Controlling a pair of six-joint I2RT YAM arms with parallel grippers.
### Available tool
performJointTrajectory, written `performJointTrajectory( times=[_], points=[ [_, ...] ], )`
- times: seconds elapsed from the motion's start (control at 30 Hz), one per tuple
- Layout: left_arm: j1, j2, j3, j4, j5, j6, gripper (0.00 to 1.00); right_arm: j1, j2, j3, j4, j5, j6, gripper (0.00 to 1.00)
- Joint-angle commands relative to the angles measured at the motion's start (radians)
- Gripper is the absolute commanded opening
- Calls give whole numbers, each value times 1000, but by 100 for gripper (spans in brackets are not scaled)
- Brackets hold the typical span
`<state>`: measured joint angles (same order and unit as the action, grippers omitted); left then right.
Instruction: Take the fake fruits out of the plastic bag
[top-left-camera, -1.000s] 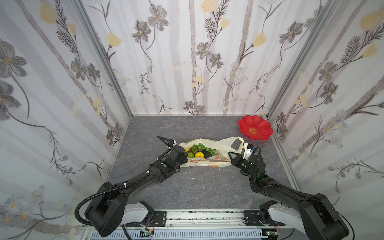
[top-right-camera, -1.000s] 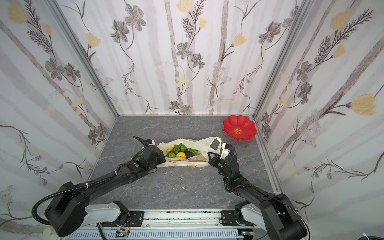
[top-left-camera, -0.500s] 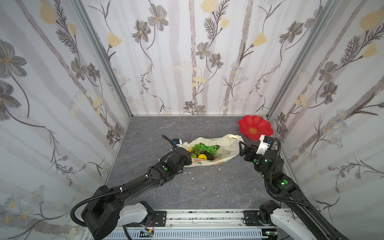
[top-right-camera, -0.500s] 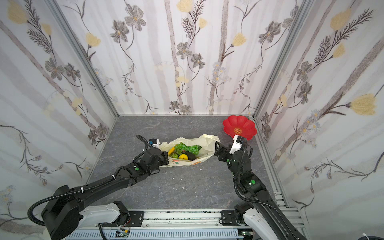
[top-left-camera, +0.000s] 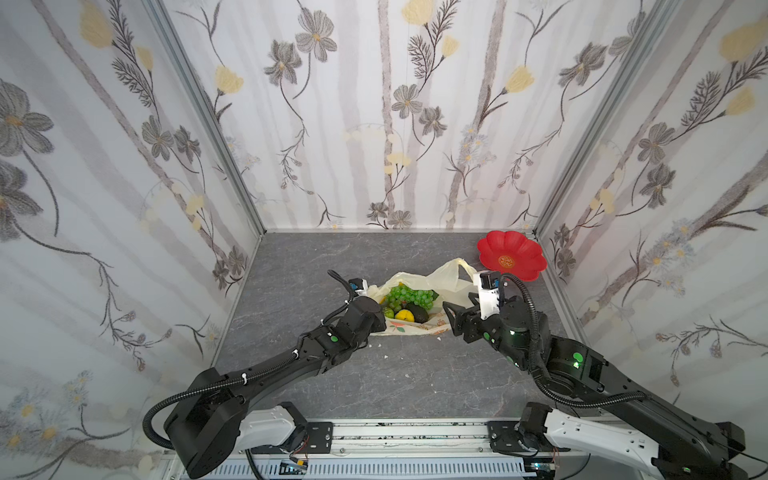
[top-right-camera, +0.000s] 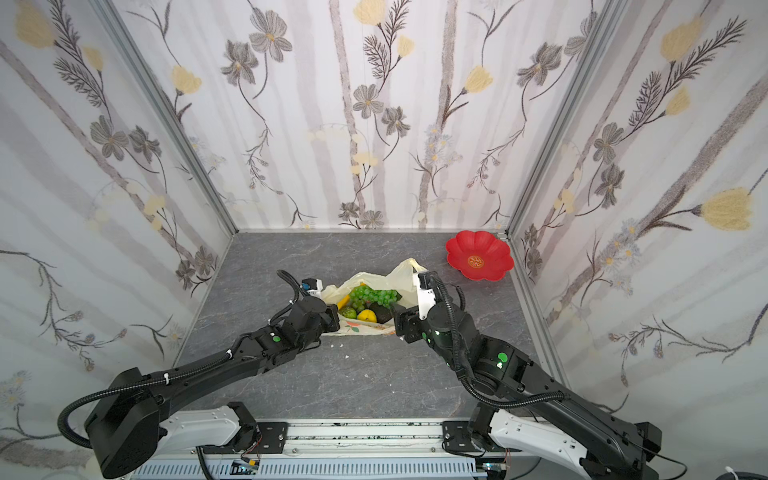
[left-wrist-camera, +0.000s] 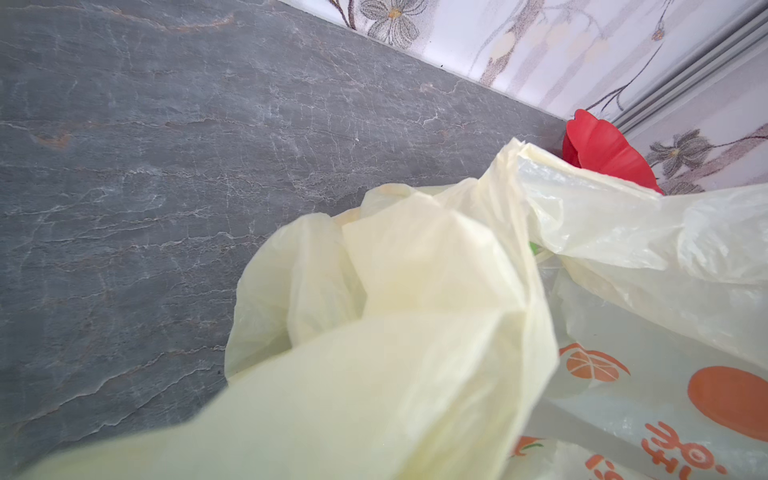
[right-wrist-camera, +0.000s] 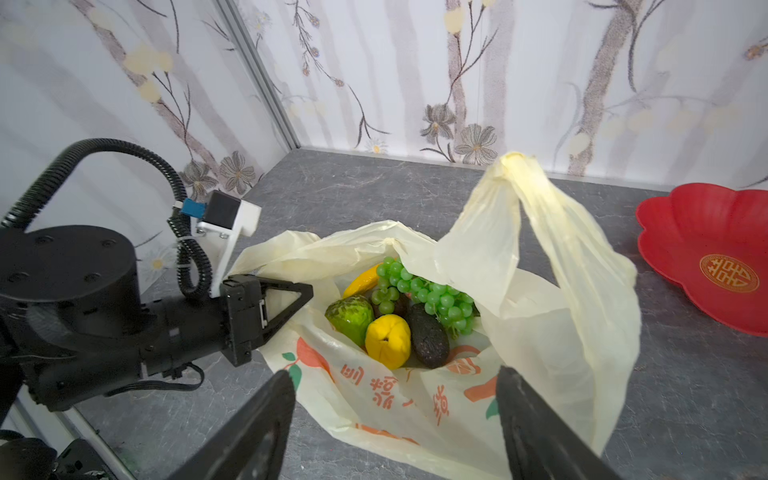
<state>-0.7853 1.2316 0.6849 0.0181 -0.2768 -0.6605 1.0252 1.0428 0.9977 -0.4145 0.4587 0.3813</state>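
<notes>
- Since a second ago the right pincer (right-wrist-camera: 394, 376) has swung out toward the red plate (top-left-camera: 511, 255) and come back to the right edge of the plastic bag (top-left-camera: 415, 328). The bag has bunched up and its mouth gapes wider.
- Left of centre in both top views, the left pincer (top-right-camera: 334, 318) is clenched on the bag's left rim, low over the grey desk (top-left-camera: 332, 374).
- The bag lies on the desk just below the middle of the frame. One loop handle stands up on its right side.
- The fake fruits (top-left-camera: 405, 305) are all inside it: the green grape bunch (right-wrist-camera: 419, 286) on top, the banana (right-wrist-camera: 361, 280) beside it, then the bumpy green ball (right-wrist-camera: 351, 318), the yellow piece (right-wrist-camera: 388, 340) and the dark avocado (right-wrist-camera: 428, 340).
- Right of the bag, the right pincer is released, its fingers spread wide over the printed plastic, grasping nothing.
- The plate sits at the desk's far right corner, right of centre in the frame, apart from the bag.
</notes>
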Motion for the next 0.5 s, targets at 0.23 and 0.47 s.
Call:
performJointTrajectory(
  times=[0.23,0.47],
  points=[
    [-5,-6,-13,31,-35,-10,0,-132,373,84,-215,216,69,90],
    [-6,-6,-25,38,-16,-16,0,-275,544,39,-133,231,48,94]
  ],
)
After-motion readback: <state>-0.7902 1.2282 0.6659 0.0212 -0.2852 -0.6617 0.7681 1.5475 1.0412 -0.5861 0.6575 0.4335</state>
